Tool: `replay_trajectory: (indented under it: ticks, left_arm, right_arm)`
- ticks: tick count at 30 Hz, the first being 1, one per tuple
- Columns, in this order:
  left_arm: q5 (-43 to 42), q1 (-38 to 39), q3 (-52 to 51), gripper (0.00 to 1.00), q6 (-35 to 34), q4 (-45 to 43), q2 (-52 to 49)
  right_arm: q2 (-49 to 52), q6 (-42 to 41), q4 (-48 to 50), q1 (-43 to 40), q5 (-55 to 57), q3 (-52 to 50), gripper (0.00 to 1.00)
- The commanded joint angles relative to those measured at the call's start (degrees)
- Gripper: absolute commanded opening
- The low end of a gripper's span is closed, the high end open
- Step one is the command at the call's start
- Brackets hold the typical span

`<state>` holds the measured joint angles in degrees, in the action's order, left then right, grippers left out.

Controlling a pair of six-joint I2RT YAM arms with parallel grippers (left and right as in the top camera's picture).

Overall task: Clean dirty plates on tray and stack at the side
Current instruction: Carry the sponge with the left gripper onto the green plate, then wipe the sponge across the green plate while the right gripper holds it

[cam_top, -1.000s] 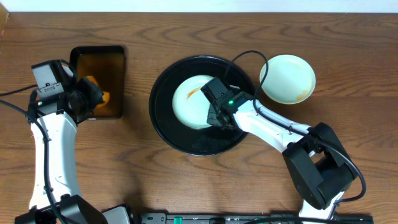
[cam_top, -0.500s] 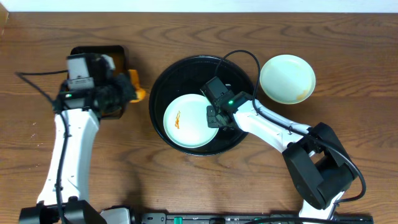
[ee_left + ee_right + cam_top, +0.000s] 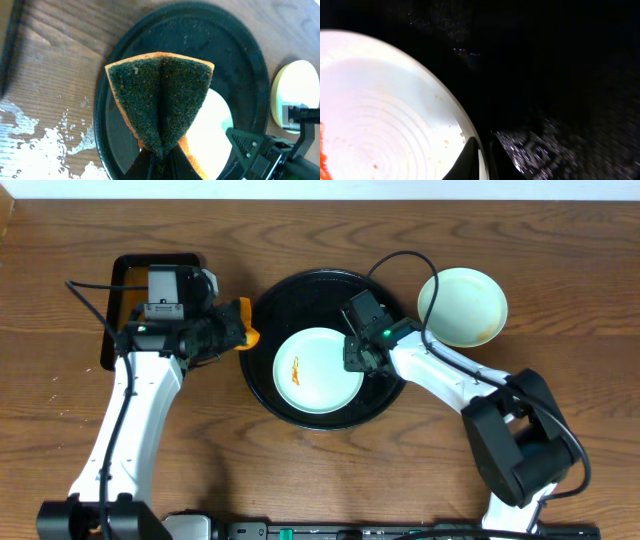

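Two pinches: left hand (image 3: 237, 331) holds sponge (image 3: 160, 95), right hand (image 3: 353, 360) plate (image 3: 318, 375) rim.

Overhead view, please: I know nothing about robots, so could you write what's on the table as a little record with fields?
Tray: round, black, mid-table
On it: mint plate with an orange-red smear
Beside it: pale bowl, on the table to the right
Left gripper: shut on sponge, at the tray's left rim
Right gripper: shut on the mint plate's right edge
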<state>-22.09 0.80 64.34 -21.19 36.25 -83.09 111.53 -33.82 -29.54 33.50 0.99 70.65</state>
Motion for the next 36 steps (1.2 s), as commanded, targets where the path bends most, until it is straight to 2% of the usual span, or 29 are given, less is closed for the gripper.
replay_trajectory:
  ticks: [1,4,7,13,17,22,28,34,36]
  left_arm:
    - [0.63,1.11,-0.37,0.08,-1.16,0.7,-2.29]
    - [0.39,2.54,-0.37,0.08,-1.16,0.98,-3.52]
    - [0.24,4.42,-0.37,0.08,-1.14,0.68,-3.89]
    - [0.28,7.93,-0.37,0.08,-1.25,-1.44,-4.04]
    - [0.26,9.53,-0.37,0.08,-5.44,-5.44,-5.7]
    - [0.24,12.61,-0.37,0.08,-9.53,-12.22,-10.93]
    - [0.28,16.57,-0.37,0.08,-9.6,-18.38,-17.7]
    - [0.81,18.34,-0.37,0.08,-10.88,-21.24,-23.74]
    - [3.69,18.49,-0.37,0.08,-10.84,-20.9,-25.49]
  right_arm:
    - [3.96,0.52,1.57,-0.79,-2.03,-0.17,0.06]
    - [4.44,0.7,2.97,-1.33,-3.98,-0.17,0.07]
    - [4.44,0.52,4.74,-2.47,-4.09,-0.15,0.01]
    - [4.55,-0.15,6.64,-4.33,-4.42,-0.15,0.01]
    - [4.81,1.36,7.02,-3.93,-4.5,-0.17,0.01]
    - [4.85,1.36,7.3,-3.06,-4.22,-0.17,0.01]
    - [4.85,1.38,7.43,-2.97,-2.36,-0.17,0.01]
    - [4.85,1.38,7.43,-2.95,-2.32,-0.17,0.01]
    - [4.85,1.38,7.41,-2.91,-2.32,-0.17,0.01]
